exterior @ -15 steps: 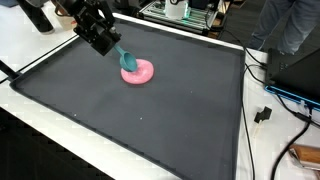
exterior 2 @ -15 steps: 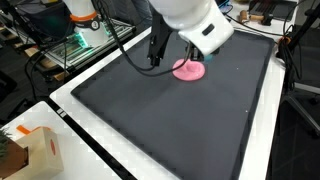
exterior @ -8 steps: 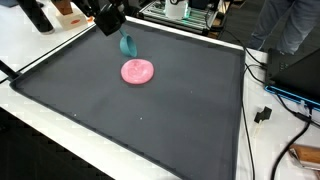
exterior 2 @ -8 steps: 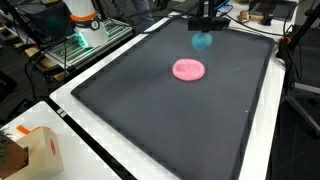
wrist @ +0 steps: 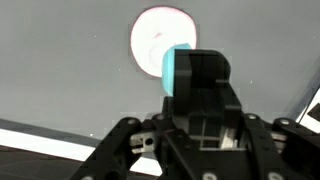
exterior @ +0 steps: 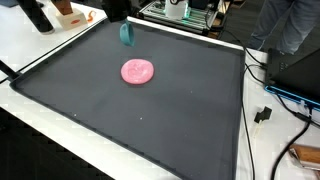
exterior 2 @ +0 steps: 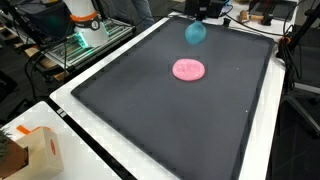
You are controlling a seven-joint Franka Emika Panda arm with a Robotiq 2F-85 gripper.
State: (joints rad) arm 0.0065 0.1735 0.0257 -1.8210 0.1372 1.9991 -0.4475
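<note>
My gripper (wrist: 200, 72) is shut on a teal spoon (wrist: 175, 70) and holds it high above the black mat (exterior: 150, 120). In both exterior views only the spoon hangs in from the top edge (exterior: 126, 34) (exterior 2: 196, 32), and the gripper itself is almost out of view. A pink round plate (exterior: 138, 71) (exterior 2: 188, 69) lies flat on the far half of the mat, below and in front of the spoon. In the wrist view the plate (wrist: 150, 35) shows pale beyond the fingers.
The mat has a white border (exterior 2: 70, 100). A cardboard box (exterior 2: 30, 152) stands at one corner of the table. Cables and a plug (exterior: 264, 113) lie beside the mat. A person (exterior: 290, 25) stands behind it, near racks of equipment (exterior 2: 85, 35).
The gripper has lifted the teal spoon off the pink plate and risen up and back, nearly out of both exterior views. The plate has stayed in place.
</note>
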